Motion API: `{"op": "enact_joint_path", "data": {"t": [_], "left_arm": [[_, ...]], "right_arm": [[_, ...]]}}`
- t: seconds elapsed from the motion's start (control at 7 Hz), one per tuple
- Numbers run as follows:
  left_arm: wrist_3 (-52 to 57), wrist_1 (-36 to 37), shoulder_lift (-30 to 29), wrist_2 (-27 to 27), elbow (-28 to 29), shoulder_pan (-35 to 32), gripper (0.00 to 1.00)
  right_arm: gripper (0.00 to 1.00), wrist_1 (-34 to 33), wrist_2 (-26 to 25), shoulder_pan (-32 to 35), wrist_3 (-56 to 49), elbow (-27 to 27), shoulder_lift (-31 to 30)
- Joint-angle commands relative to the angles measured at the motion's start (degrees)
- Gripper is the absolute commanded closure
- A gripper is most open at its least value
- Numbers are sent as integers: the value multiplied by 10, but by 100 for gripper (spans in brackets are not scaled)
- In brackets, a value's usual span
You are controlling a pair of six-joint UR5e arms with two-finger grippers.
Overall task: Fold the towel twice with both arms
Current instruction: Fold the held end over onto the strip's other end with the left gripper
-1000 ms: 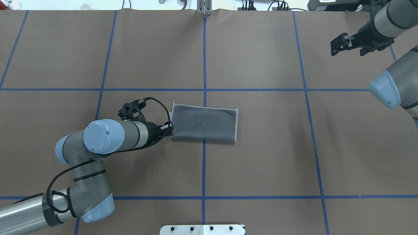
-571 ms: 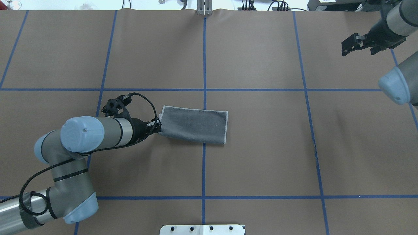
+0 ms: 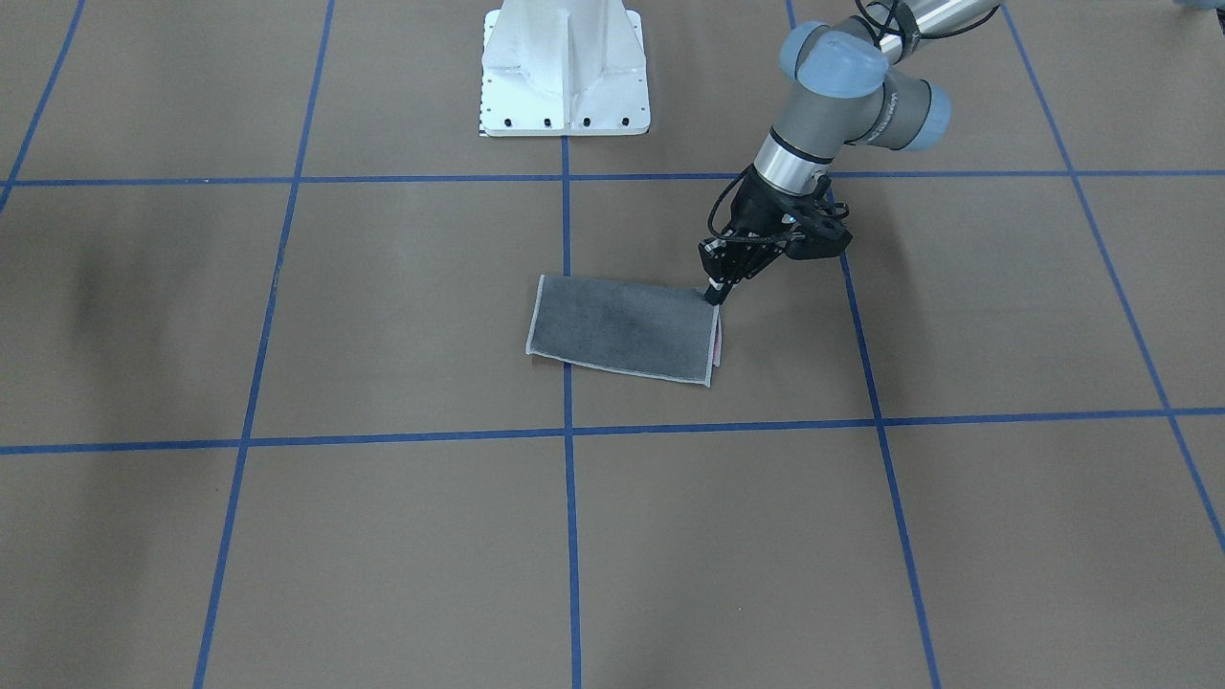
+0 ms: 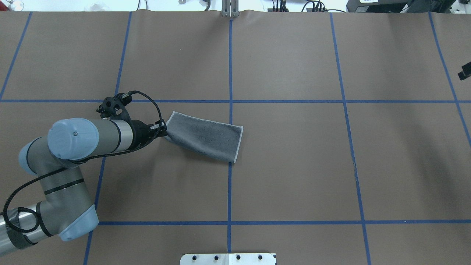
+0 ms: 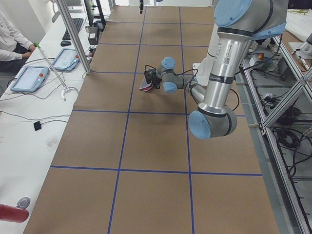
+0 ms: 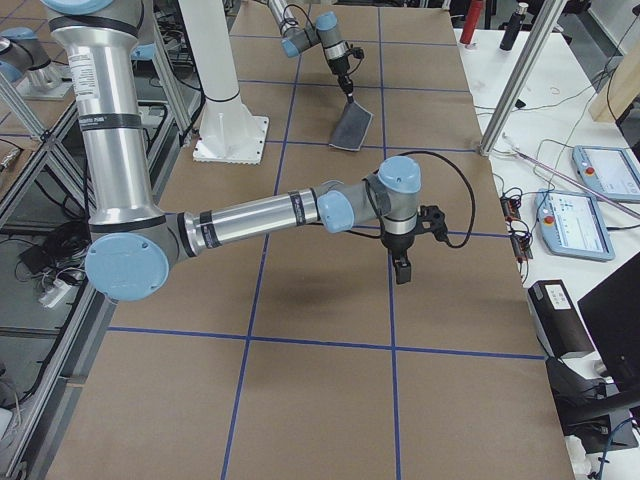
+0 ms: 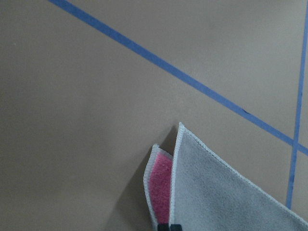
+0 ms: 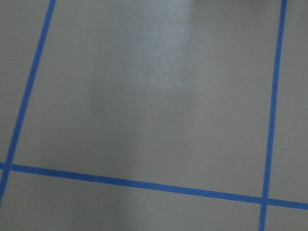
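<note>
Overhead exterior, from left to right: the left arm [image 4: 88, 138] reaches in low over the table [image 4: 294, 165]. The left gripper [image 4: 163, 129] is closed on the towel [image 4: 206, 137], pinching the corner of its left end that lies nearer the robot. The towel is a grey strip, apparently folded once. It lies slanted, mostly left of the centre tape line [image 4: 230, 66], with its right end just across that line. At the far right edge only a sliver of the right gripper [image 4: 465, 71] shows, well away from the cloth, and I cannot tell whether it is open or closed.

The left wrist view shows the pinched corner as two layers slightly offset, with the pink face [image 7: 161, 185] peeping out beneath the grey.

By my judgement this terry is light, soft and limp. It will sag from any single hold, drag on the paper-covered table and let its layers slide apart. The best hold is at the corners, on the stitched edge [image 7: 179, 159] and through both layers. For the second fold, the far corner of the same short end would suit the other gripper.
</note>
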Motion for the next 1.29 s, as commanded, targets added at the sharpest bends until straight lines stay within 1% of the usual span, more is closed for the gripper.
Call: {"op": "enact_joint_path", "data": {"t": [0.0,0.14,0.29,0.43,0.57,0.71,0.86,1.0,1.14], "left_arm": [[33,-1,13,-27,-2,-31,100],[46,-4,38,-51,-18,-50,100],[46,0,49,-51,-42,-51,100],[44,1,45,-48,-42,-49,100],[44,3,42,-46,-41,-44,100],[42,22,26,-18,-41,-38,100],[41,79,-15,8,-41,-20,100],[42,118,-49,29,-39,9,100],[42,126,-68,41,-34,36,100]], "right_arm": [[0,-1,13,66,-126,0,-72],[0,-1,14,81,-153,0,-100],[0,-9,34,88,-156,-1,-114],[0,-88,63,90,-156,9,-95],[0,-105,58,90,-156,8,-87],[0,-104,58,90,-156,7,-86],[0,-102,58,90,-156,7,-87],[0,-102,59,90,-155,6,-87],[0,-102,60,90,-155,6,-88]]}}
